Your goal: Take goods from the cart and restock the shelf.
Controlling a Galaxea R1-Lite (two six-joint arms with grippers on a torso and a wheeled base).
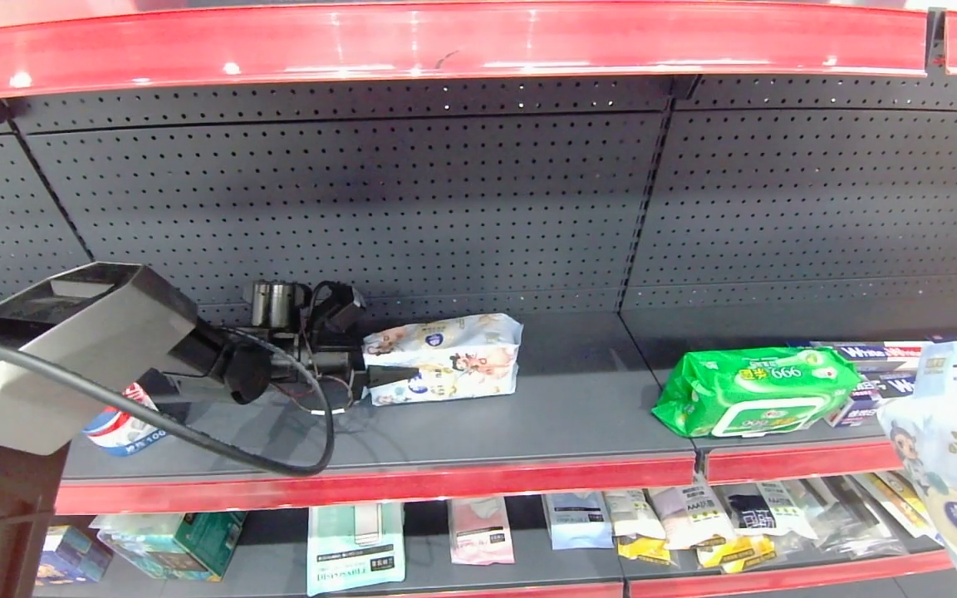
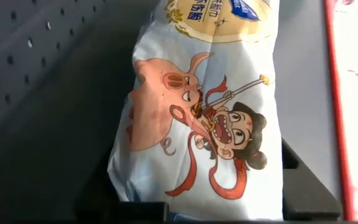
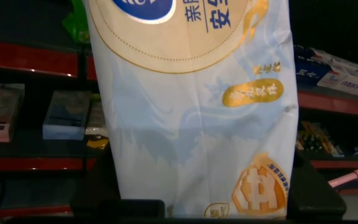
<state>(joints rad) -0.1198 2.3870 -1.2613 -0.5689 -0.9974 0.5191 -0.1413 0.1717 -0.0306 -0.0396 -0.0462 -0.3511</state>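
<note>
A cartoon-printed pack [image 1: 445, 357] of soft goods is seen lying on its side on the shelf [image 1: 578, 399], well to the left of the green wipes pack [image 1: 757, 390] and on the same board. It is grasped at its near end by the left gripper [image 1: 370, 374]. In the left wrist view the pack is pinched between the two dark fingers [image 2: 303, 180], with its underside apparently resting on the shelf. The arm is stretched deep over the board, presumably so that the pack can be shifted along the shelf.

A second pack [image 1: 956, 448] of the same kind is held upright in the air to the right of the green wipes pack, nearer the camera than the shelf edge. It is clenched low down by the right gripper [image 3: 204, 183], a finger on each flank. It is judged to be waiting for its turn. The placing of the first pack seems only just begun; letting go is not yet shown.
</note>
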